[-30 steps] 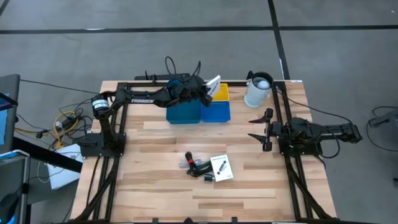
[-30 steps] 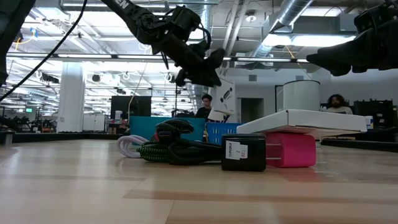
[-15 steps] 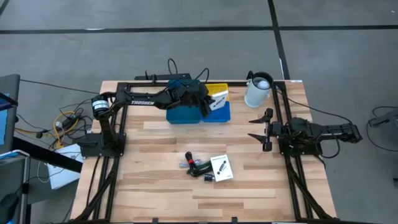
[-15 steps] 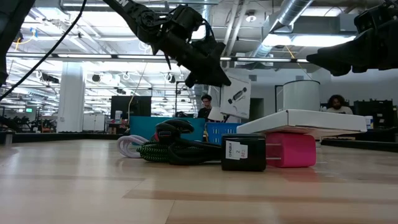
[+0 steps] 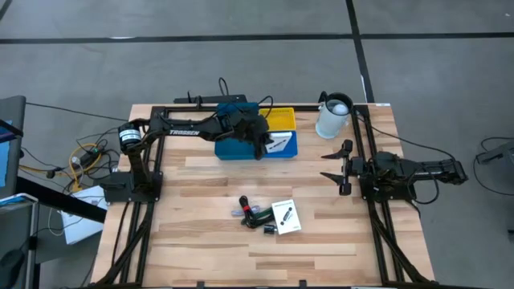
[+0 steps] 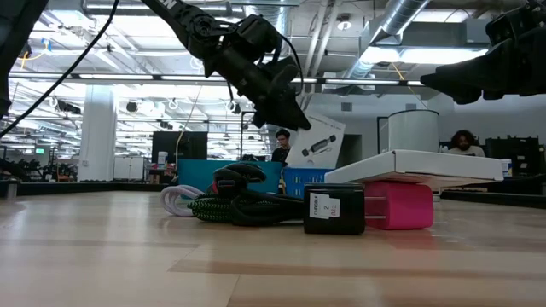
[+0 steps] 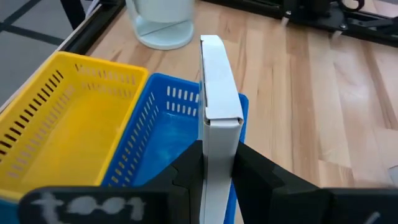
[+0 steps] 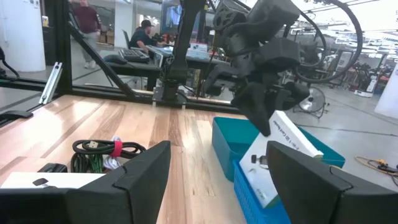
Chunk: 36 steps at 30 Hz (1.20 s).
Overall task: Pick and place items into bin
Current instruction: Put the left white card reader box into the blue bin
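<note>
My left gripper point(image 5: 262, 140) is shut on a flat white card box point(image 5: 279, 143) printed with a black part. It holds the box tilted over the blue bin point(image 5: 288, 151) at the table's far side. A yellow bin point(image 5: 283, 120) and a teal bin point(image 5: 234, 148) adjoin the blue one. A second white card box point(image 5: 286, 217) lies near the table's middle, beside coiled cables point(image 5: 252, 215) and a small black piece point(image 6: 333, 209). My right gripper point(image 5: 325, 164) waits open at the right edge. My left gripper pinches the card box by its two broad faces point(image 7: 217, 134) between the two fingers, at one end of the box. The fingers slant down from the table's left. The box juts out past them, tilted and lifted clear, above the blue bin point(image 7: 186, 94).
A white jug point(image 5: 333, 116) stands at the far right, close to the bins. In the low view the second card box rests on a pink block point(image 6: 397, 205). Black frame rails run along the table's left, right and far sides. People sit in the room beyond.
My left gripper has rolled and tipped downward, shifting a little toward the table's near edge. The card box has swung with it from above the yellow bin to lower over the blue bin, turning from upright to slanted. The gripper stays shut on it.
</note>
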Motion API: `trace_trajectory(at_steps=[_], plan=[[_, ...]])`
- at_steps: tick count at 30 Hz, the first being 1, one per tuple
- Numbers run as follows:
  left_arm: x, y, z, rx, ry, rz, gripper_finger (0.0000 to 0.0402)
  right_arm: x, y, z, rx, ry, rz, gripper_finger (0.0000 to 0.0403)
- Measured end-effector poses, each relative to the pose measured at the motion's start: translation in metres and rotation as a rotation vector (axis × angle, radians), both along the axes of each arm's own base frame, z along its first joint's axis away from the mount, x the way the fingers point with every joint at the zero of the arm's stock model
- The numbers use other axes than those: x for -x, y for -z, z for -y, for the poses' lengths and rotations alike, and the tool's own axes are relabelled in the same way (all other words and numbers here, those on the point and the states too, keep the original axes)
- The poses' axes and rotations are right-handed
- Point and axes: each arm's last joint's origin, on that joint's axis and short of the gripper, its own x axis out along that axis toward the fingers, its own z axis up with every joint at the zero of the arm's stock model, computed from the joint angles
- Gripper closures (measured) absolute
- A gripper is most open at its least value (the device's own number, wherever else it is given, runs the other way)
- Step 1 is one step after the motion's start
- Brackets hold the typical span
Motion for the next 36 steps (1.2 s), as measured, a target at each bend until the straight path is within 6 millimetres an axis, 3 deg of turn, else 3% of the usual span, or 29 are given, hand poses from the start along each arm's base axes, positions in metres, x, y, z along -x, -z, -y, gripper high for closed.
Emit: trace_trajectory(at_steps=[28, 36], plan=[[-0.0013, -0.0015, 0.0029, -0.043, 0.143, 0.025, 0.0338, 0.0000, 0.0000, 0.0000, 0.000, 0.000, 0.000, 0.0143], [-0.0013, -0.0015, 0.0024, -0.052, 0.130, 0.021, 0.0313, 0.0000, -0.0001, 0.0000, 0.000, 0.000, 0.000, 0.0143]])
